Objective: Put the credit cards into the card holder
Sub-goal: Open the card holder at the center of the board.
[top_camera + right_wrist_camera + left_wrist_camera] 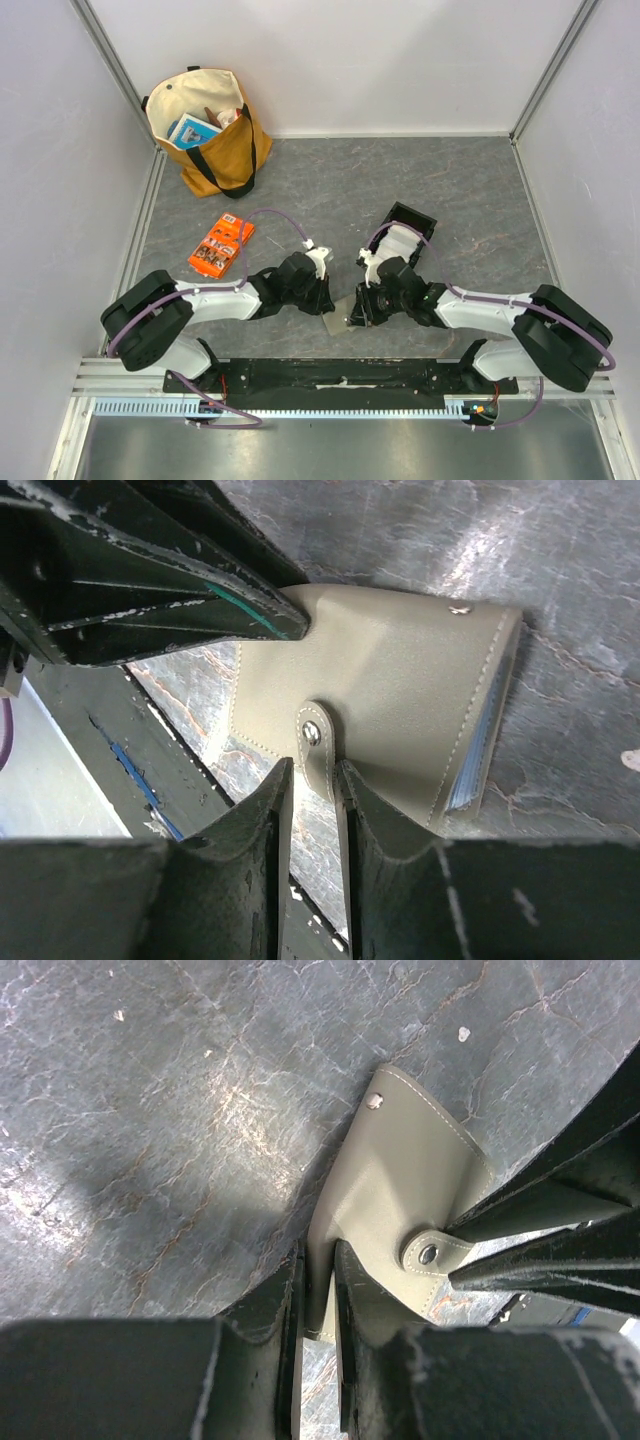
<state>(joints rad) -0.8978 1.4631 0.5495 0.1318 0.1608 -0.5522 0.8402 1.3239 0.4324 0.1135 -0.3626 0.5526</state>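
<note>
As the top view shows, far left: orange packet [221, 248] lies well apart from both arms.
Left gripper [318, 1260]: jaws narrow, pinching card holder [400, 1180] by its near edge.
Card holder: near table [470, 190] front edge, between both grippers; plastic sleeves [468, 770] show as edges inside.
Right gripper [312, 780]: jaws narrow, pinching snap tab [318, 742].
Black tray [415, 213]: just behind right wrist.

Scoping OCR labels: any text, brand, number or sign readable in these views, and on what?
Readable text: none.
Print on the orange packet: too small to read.
Print on the blue-and-white item in the tote bag: too small to read.
The card holder: plain, no markings visible.
</note>
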